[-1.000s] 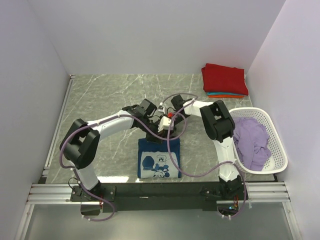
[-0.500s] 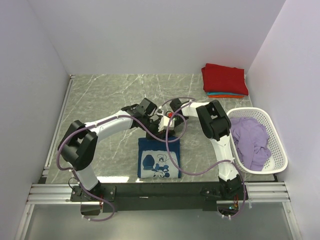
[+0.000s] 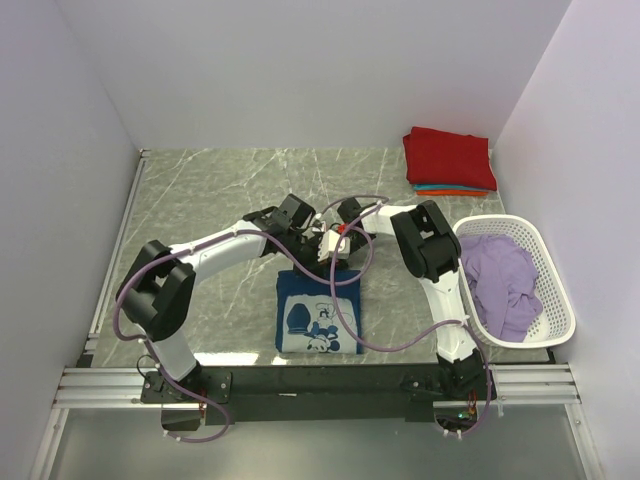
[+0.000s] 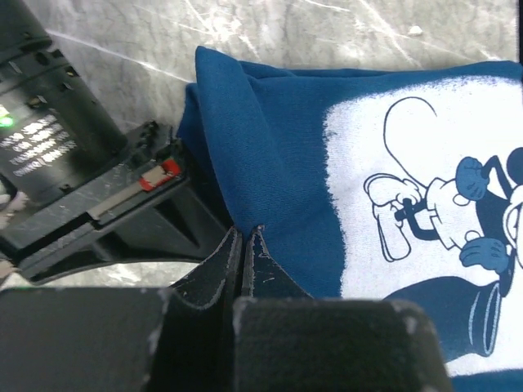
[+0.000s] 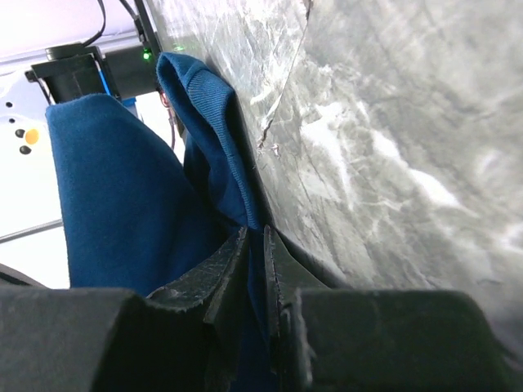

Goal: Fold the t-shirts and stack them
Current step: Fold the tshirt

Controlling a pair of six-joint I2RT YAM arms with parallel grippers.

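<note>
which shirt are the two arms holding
The blue shirt with the cartoon print: the left fingers and right fingers are shut on its edge. The red shirt lies folded at the far right, the purple shirt in the basket.

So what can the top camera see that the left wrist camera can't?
Only the top view shows the red folded shirts and the white basket holding purple clothes. Only the left wrist view shows the left gripper pinched shut on the shirt's folded edge, and a green light on the black housing beside it. Both show the blue t-shirt with its cartoon print.
</note>
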